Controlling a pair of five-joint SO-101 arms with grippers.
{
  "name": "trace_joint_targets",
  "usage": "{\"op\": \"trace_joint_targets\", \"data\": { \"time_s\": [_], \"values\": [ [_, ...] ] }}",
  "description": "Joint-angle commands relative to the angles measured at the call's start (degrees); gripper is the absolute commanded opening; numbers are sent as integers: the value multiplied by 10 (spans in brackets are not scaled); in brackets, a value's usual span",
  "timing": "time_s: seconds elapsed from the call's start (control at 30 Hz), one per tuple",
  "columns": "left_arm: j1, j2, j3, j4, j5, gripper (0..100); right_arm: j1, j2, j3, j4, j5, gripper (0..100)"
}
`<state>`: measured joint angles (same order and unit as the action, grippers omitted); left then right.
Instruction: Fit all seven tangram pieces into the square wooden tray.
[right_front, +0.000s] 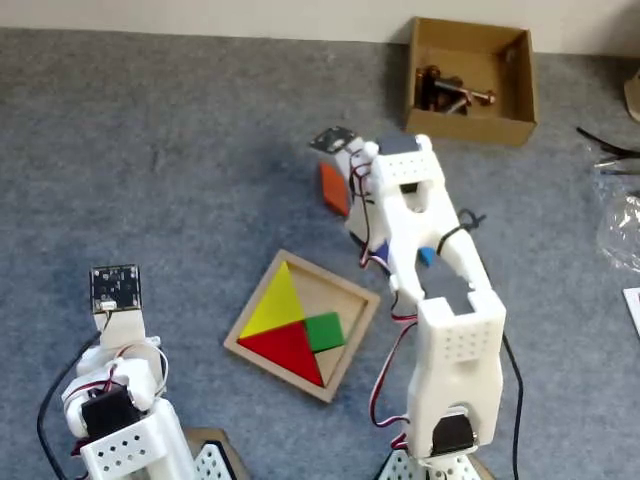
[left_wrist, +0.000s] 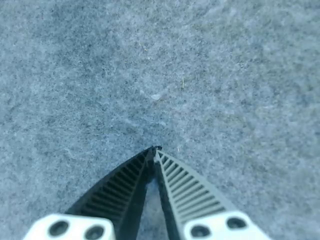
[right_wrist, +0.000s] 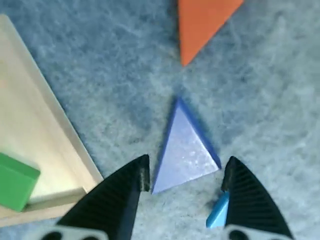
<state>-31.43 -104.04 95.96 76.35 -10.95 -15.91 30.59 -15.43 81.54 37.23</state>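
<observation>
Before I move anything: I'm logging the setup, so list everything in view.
wooden tray: one, pale, on grey table
yellow triangle: one, yellow, inside tray
red triangle: one, red, inside tray
green square: one, green, inside tray
orange triangle: one, orange, outside tray
blue triangle: one, blue, outside tray
light blue piece: one, light blue, beside blue triangle
cardboard box: one, brown, far right, holding copper-coloured items
left claw: one, dark, shut over bare table
right claw: one, dark, open around blue triangle

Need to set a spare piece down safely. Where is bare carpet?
Bare carpet lies left of the wooden tray, out to the left pincer. Right of the tray is crowded: the right pincer straddles the blue triangle, near the orange piece.
</observation>
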Motion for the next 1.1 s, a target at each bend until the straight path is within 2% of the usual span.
{"op": "trace_joint_targets", "data": {
  "time_s": [0.0,0.57,0.9,1.07],
  "values": [
    [8,-3,12,3,5,5,10,-10,-4,-27,9,228],
    [8,-3,12,3,5,5,24,46,-3,-35,17,228],
    [8,-3,12,3,5,5,22,47,15,-50,-86,224],
    [8,-3,12,3,5,5,22,44,44,-76,-86,224]
  ]
}}
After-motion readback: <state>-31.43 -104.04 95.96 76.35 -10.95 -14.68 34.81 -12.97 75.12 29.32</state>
